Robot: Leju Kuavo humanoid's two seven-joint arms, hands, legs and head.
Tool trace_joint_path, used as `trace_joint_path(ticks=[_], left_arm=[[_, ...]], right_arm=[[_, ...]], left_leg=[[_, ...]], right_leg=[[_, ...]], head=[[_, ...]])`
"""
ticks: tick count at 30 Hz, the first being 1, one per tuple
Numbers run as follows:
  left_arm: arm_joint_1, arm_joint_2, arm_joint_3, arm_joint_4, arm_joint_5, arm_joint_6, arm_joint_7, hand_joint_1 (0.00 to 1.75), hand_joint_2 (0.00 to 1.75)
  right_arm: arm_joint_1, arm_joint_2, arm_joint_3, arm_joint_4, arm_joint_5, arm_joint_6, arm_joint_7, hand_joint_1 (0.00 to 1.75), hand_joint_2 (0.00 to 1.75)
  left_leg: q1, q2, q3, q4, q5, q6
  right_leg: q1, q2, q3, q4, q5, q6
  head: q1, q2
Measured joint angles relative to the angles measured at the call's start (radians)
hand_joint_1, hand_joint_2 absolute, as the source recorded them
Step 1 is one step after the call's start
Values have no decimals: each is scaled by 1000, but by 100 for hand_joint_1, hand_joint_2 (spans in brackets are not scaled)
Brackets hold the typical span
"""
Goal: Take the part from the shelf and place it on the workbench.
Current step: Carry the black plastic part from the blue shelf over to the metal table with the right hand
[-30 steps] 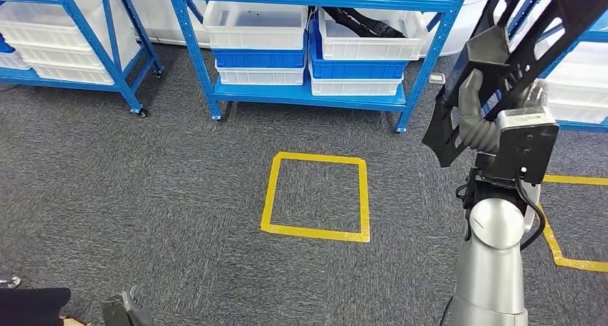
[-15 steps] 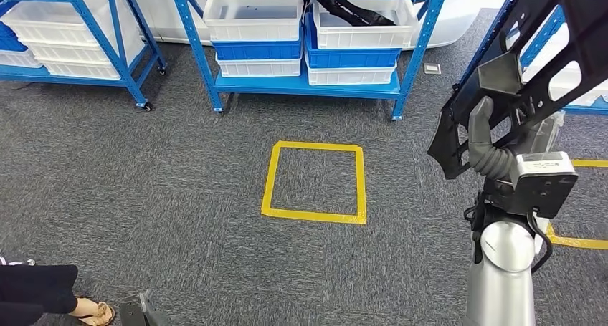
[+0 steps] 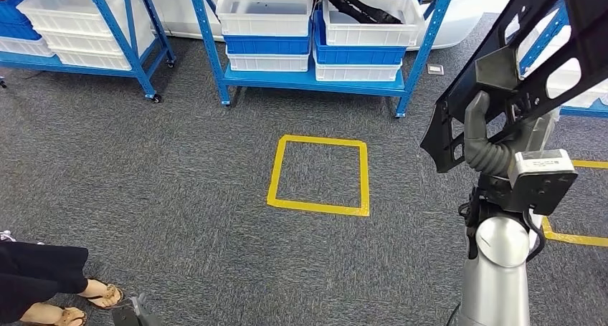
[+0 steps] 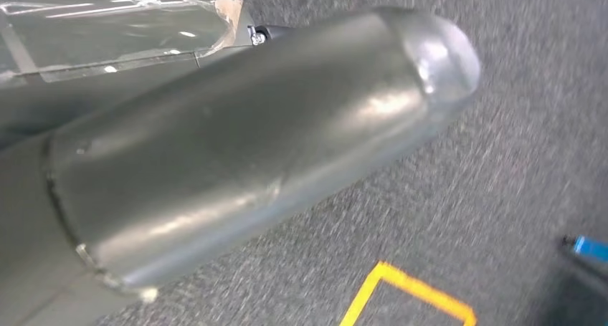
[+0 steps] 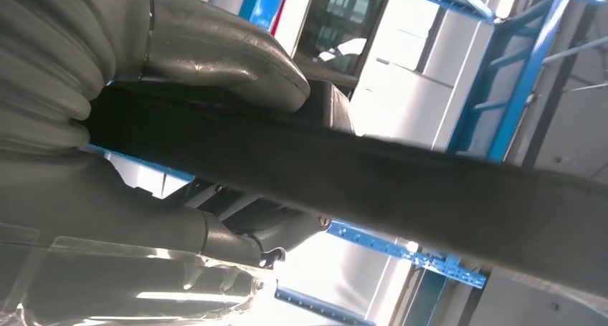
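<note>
Silver right arm rises at the near right, its right hand (image 3: 495,136) clenched around the black part (image 3: 516,61), thumb hooked over one bar; held high, probably so the long frame clears the floor in transit. The left hand is open, not clenched. Beyond lies a yellow tape square (image 3: 320,175), then blue shelves (image 3: 315,82) with bins.
</note>
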Motion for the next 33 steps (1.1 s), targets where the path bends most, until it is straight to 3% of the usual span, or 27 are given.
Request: trace_joint_path(ticks=[2,5,8,18,21,23,26,27,28,29,31,32,33], left_arm=[[6,1,6,-11,15,-1,0,0,0],[14,2,13,-20,20,0,0,0,0],[18,2,15,-28,25,7,0,0,0],[37,19,65,-61,62,35,0,0,0],[40,27,103,-65,81,75,0,0,0],[42,25,128,-70,91,105,0,0,0],[43,19,171,-79,99,141,0,0,0],[46,15,184,-82,98,150,0,0,0],[48,12,196,-85,97,157,0,0,0],[50,9,209,-88,93,162,0,0,0],[53,4,230,-94,85,169,0,0,0],[53,4,239,-99,82,172,0,0,0],[54,4,246,-103,80,175,0,0,0]], right_arm=[[-13,10,12,7,1,6,5,175,175],[-37,22,23,17,0,11,20,175,175],[-62,32,27,26,-6,20,30,175,175],[-101,93,52,83,-3,26,15,175,175],[-161,115,82,156,-9,20,-3,175,175],[-220,131,106,227,-25,18,-21,175,175],[-303,152,146,357,-57,11,-47,175,175],[-322,159,158,397,-71,7,-55,175,175],[-340,166,170,434,-86,4,-62,175,175],[-358,173,182,469,-103,-1,-67,175,175],[-394,184,204,525,-130,-10,-72,175,175],[-409,188,215,548,-138,-13,-74,175,175],[-421,192,223,567,-143,-15,-75,175,175]], left_leg=[[-4,1,-11,8,3,-5],[-3,-1,-18,9,10,4],[-1,-1,-18,1,20,-3],[4,-1,-25,-3,30,-21],[5,0,-20,-21,39,-9],[10,0,-5,-57,60,2],[16,-5,-8,-71,75,2],[18,-10,-13,-69,77,-2],[22,-16,-19,-65,79,-6],[27,-23,-25,-58,79,-13],[37,-38,-45,-31,74,-32],[39,-45,-57,-13,69,-43],[40,-52,-68,0,67,-53]], right_leg=[[2,2,25,-50,4,-12],[4,2,18,-50,13,-24],[7,2,14,-50,18,-32],[13,2,7,-49,24,-40],[8,2,7,-61,34,-29],[9,2,-8,-39,16,-27],[1,3,-89,142,-69,-31],[-4,3,-110,192,-85,-26],[-10,3,-114,206,-85,-16],[-16,3,-98,179,-70,-3],[-28,15,-34,57,-26,25],[-32,24,-11,11,-13,29],[-32,31,-1,-10,-9,24]], head=[[-1,0],[-1,0],[-1,0],[-1,0],[-2,0],[-1,0],[1,0],[2,0],[2,0],[1,0],[2,0],[4,0],[4,0]])
